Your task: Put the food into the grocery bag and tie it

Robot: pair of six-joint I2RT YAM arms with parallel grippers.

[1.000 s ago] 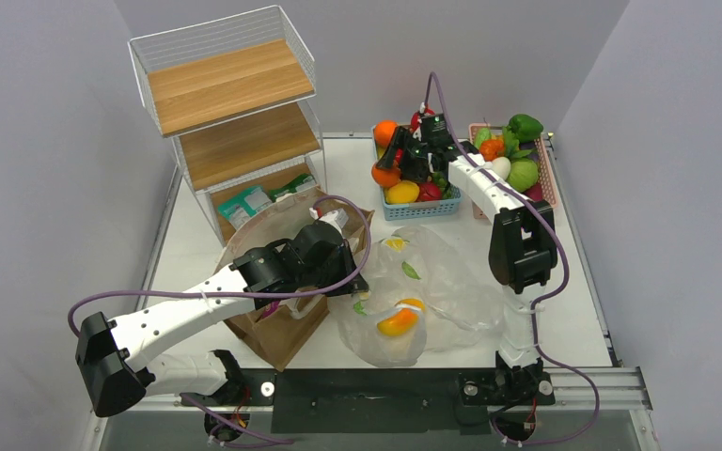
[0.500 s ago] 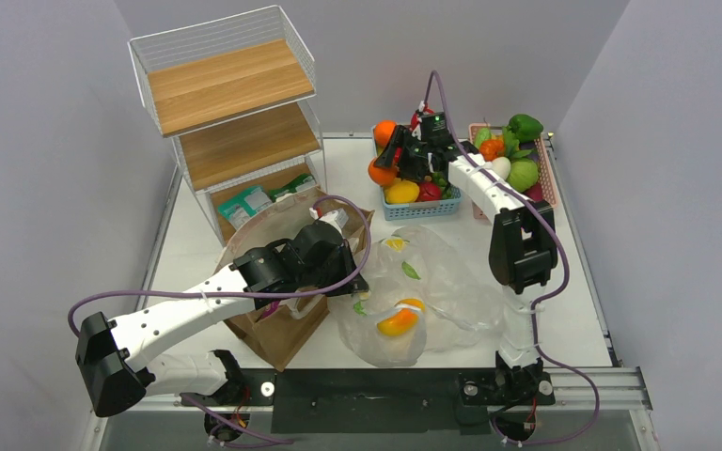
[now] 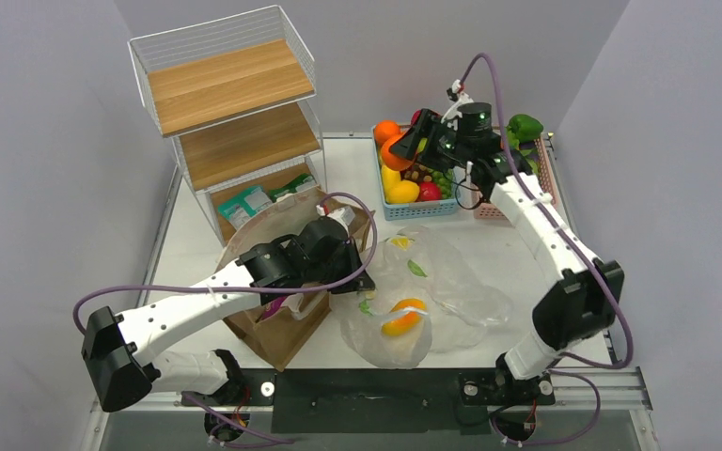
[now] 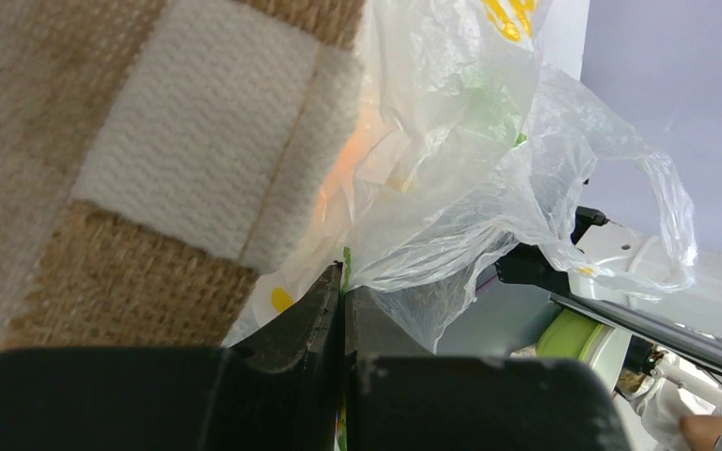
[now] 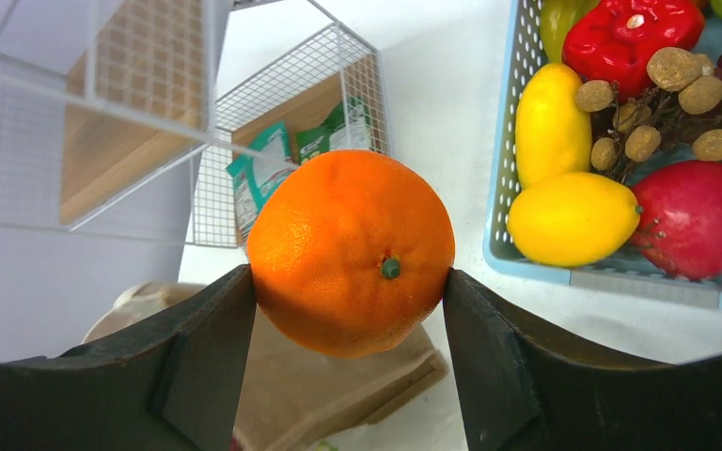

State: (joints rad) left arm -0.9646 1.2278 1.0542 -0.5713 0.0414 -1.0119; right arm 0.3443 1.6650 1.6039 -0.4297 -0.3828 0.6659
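Note:
The grocery bag (image 3: pixel 442 291), thin crinkly plastic with lemon prints, lies on the table's near middle, and an orange and yellow fruit (image 3: pixel 400 319) shows through it. My left gripper (image 3: pixel 355 282) is shut on the bag's left edge; in the left wrist view the jaws (image 4: pixel 343 282) pinch the plastic film (image 4: pixel 470 188). My right gripper (image 3: pixel 404 150) hangs above the blue basket's left end, shut on a round orange (image 3: pixel 396 154). The right wrist view shows that orange (image 5: pixel 350 252) filling the gap in the gripper (image 5: pixel 348 282). Teal and green snack packets (image 3: pixel 256 200) stand on the lowest shelf.
The blue basket (image 3: pixel 420 210) holds yellow, red and orange fruit; a pink basket (image 3: pixel 547 174) of vegetables stands beside it. A wire rack with wooden shelves (image 3: pixel 230 89) fills the back left. A brown burlap bag (image 3: pixel 277 324) lies under my left arm.
My right gripper closed on the orange, lifted it out of the blue basket and swung up and right. The left arm kept its hold on the bag and barely moved.

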